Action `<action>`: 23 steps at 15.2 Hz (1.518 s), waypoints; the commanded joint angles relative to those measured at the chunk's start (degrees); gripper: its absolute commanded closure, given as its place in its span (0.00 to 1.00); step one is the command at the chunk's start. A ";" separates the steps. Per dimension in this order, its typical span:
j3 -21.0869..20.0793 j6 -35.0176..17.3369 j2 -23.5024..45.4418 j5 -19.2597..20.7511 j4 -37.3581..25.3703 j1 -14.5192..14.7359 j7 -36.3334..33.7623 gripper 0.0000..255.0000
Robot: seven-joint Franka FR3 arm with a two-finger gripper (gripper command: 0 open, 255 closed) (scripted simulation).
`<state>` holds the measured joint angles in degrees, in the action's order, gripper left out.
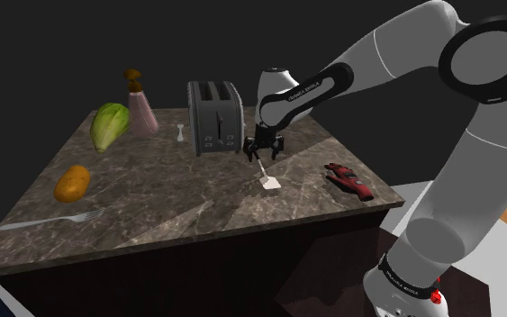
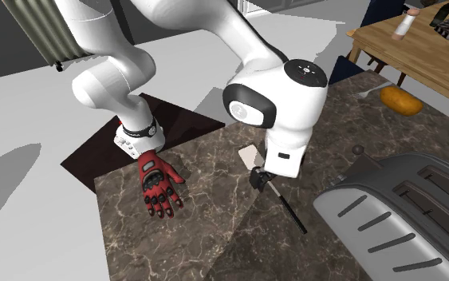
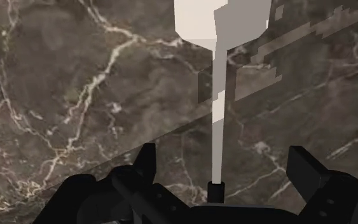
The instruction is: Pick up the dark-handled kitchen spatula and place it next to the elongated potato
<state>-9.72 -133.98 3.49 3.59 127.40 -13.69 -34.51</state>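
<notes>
Gripper (image 3: 224,154) hangs spread apart, straddling the spatula (image 3: 218,114), its blade and shaft pale, handle dark.

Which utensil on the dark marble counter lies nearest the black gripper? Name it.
The white-bladed spatula with the dark handle, straddled but untouched by the open black gripper. The grey fork lies far off, by the orange potato.

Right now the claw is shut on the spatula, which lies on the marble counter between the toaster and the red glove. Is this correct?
No. The claw is open, not shut: the wrist view shows its fingers apart, either side of the spatula, not touching it. The spatula lies on the marble counter between the toaster and the red glove.
</notes>
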 commanded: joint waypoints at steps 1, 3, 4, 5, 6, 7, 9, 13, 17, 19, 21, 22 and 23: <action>0.03 -1.60 1.07 0.35 0.53 0.02 -0.31 0.00; 0.05 -2.02 1.37 0.45 0.65 0.02 -0.38 0.00; 0.05 -2.02 1.37 0.45 0.65 0.02 -0.38 0.00; 0.05 -2.02 1.37 0.45 0.64 0.02 -0.38 0.00; 0.06 -2.02 1.37 0.45 0.64 0.02 -0.38 0.00; 0.06 -2.02 1.37 0.45 0.64 0.02 -0.38 0.00; 0.05 -2.00 1.37 0.45 0.63 0.02 -0.38 0.00; 0.05 -2.00 1.37 0.45 0.63 0.02 -0.38 1.00; 0.05 -2.00 1.37 0.45 0.64 0.02 -0.38 1.00; 0.05 -2.00 1.37 0.45 0.63 0.03 -0.38 1.00; 0.03 -1.28 0.88 0.28 0.39 0.01 -0.25 1.00; 0.01 -0.55 0.41 0.13 0.11 0.00 -0.12 1.00; 0.00 0.19 -0.05 -0.02 -0.18 -0.01 0.00 1.00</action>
<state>-9.66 -134.42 3.81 3.68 127.46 -13.74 -34.50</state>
